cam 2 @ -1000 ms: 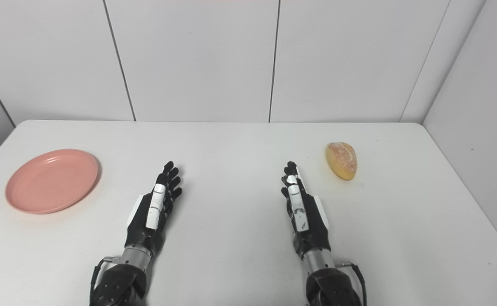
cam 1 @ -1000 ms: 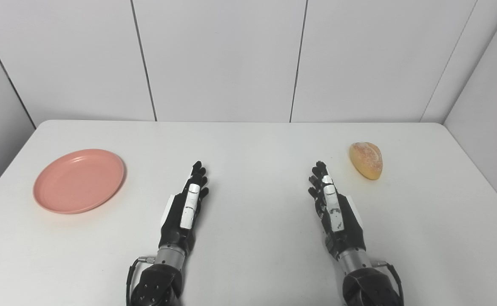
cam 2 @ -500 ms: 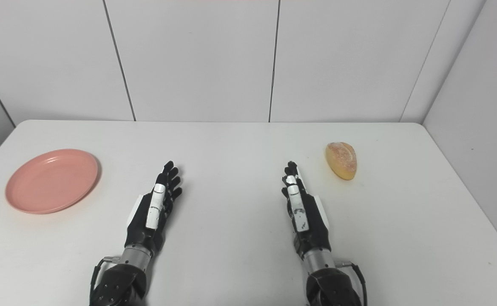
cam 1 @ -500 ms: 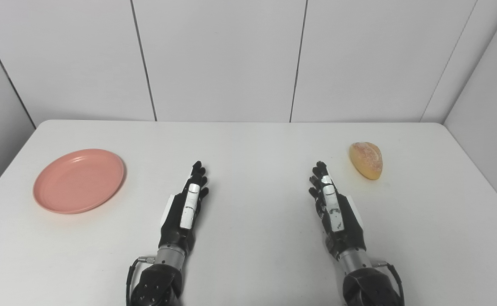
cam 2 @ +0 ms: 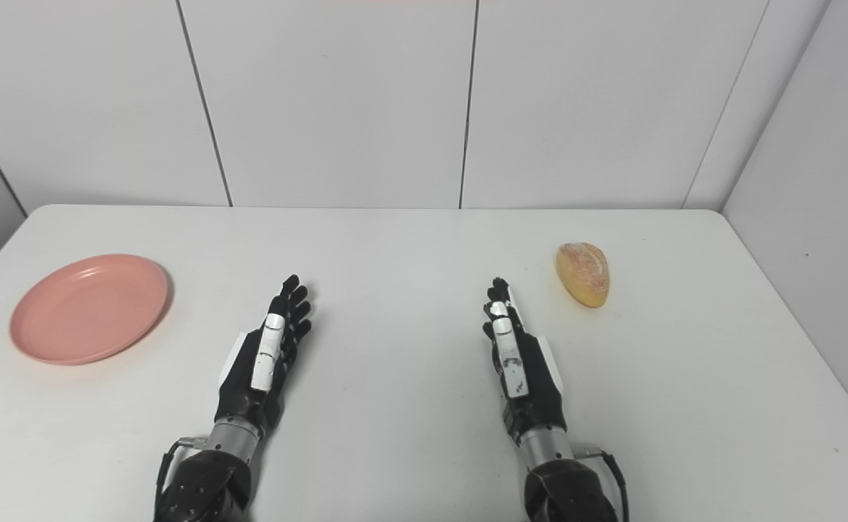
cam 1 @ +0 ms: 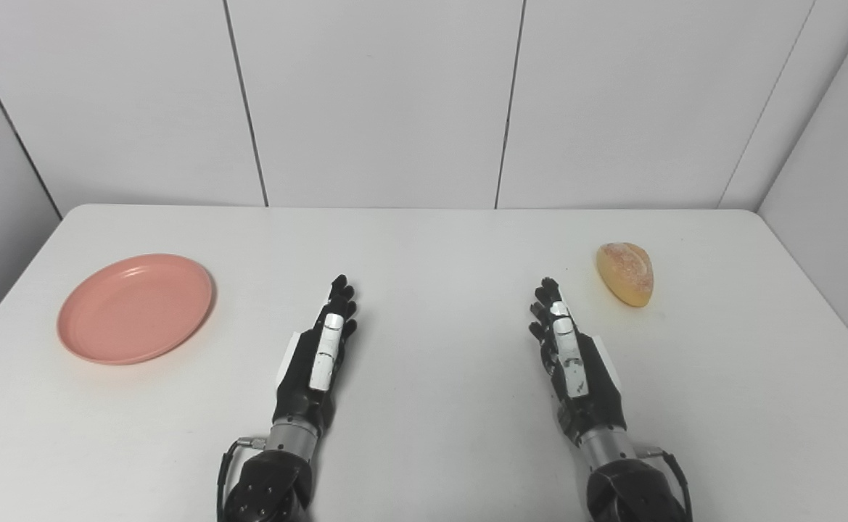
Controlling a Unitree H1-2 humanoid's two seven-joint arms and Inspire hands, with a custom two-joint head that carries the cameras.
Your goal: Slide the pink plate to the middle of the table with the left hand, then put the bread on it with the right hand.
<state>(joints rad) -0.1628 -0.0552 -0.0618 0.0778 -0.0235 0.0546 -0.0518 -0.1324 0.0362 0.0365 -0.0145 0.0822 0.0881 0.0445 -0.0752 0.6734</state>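
**A:** Left eye view first. What am I looking at, and why is it laid out so?

**B:** One plate (cam 1: 135, 308), pink, near the table's (cam 1: 424, 239) left edge, about midway along it. One bread (cam 1: 625, 272) towards the right edge, a little nearer the far side. I'd say they sit apart so that each hand gets its own job: the plate is on the left hand's side, the bread on the right's.

**A:** And the hands?

**B:** Two. My left hand (cam 1: 316, 357) lies low over the table, near the front edge and left of centre; its fingers are straight, close together, and hold nothing. It is well apart from the plate. My right hand (cam 1: 572, 357) mirrors it, fingers straight and empty, tips near the bread but not touching.

**A:** Right eye view?

**B:** Same count: one plate (cam 2: 88, 307), one bread (cam 2: 583, 273), left hand (cam 2: 264, 359), right hand (cam 2: 518, 360). The middle of the table lies bare between the hands, which I judge is the room kept for the plate.

**A:** So the task?

**B:** Not begun, as I read it. Plate not yet slid, bread untouched.
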